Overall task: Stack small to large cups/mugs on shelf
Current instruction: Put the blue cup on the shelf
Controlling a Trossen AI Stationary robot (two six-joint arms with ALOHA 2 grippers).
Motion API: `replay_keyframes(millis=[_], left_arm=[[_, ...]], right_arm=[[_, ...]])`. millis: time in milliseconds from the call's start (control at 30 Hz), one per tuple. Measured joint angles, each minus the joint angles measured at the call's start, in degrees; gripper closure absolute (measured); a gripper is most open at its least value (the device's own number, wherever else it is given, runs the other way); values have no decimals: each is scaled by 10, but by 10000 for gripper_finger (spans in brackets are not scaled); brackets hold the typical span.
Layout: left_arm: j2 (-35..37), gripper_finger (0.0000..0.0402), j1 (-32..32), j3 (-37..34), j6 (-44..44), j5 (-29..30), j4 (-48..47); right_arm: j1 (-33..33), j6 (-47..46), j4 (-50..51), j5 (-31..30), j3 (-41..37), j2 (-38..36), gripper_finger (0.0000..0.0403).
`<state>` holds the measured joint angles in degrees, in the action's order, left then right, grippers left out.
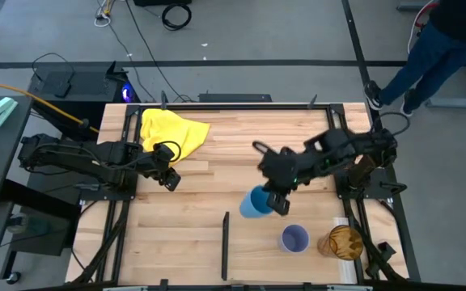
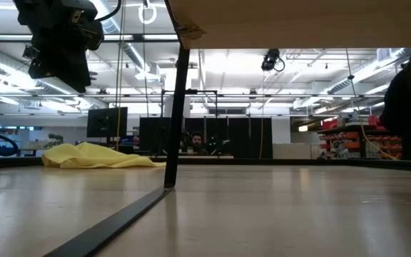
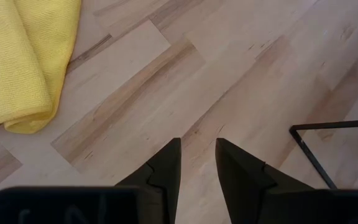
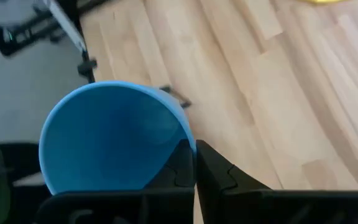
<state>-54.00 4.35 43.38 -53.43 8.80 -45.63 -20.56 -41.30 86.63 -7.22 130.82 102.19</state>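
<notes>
The small blue cup (image 1: 255, 202) is in my right gripper (image 1: 278, 200), near the table's middle right; its open mouth (image 4: 107, 140) faces the right wrist camera. The lavender cup (image 1: 294, 238) stands mouth up near the table's front right, with the amber tumbler (image 1: 342, 241) to its right. None of the cups appears in the low view. My left gripper (image 1: 168, 175) hovers mostly shut over bare wood (image 3: 197, 146) beside the yellow cloth (image 1: 171, 129), touching nothing. My right gripper pinches the blue cup's rim (image 4: 188, 146), one finger (image 4: 178, 167) inside the cup and the other (image 4: 224, 174) outside against the wall. The cup is tilted, its mouth turned back toward the wrist. It seems lifted off the table.
A thin black shelf leg (image 1: 226, 242) stands left of the cups, and in the low view it (image 2: 177, 107) carries a board overhead (image 2: 298, 21). The yellow cloth (image 2: 95, 155) lies at the far left. A person (image 1: 435, 48) stands beyond the table's far right corner.
</notes>
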Motion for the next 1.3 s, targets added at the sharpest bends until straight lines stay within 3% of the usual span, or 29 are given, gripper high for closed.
replay_keyframes(millis=[333,1300], left_arm=[[0,294,0,0,-1,0,0],[0,294,0,0,-1,0,-1]], right_arm=[[-45,29,10,29,0,59,400],[-63,71,-21,75,0,115,400]])
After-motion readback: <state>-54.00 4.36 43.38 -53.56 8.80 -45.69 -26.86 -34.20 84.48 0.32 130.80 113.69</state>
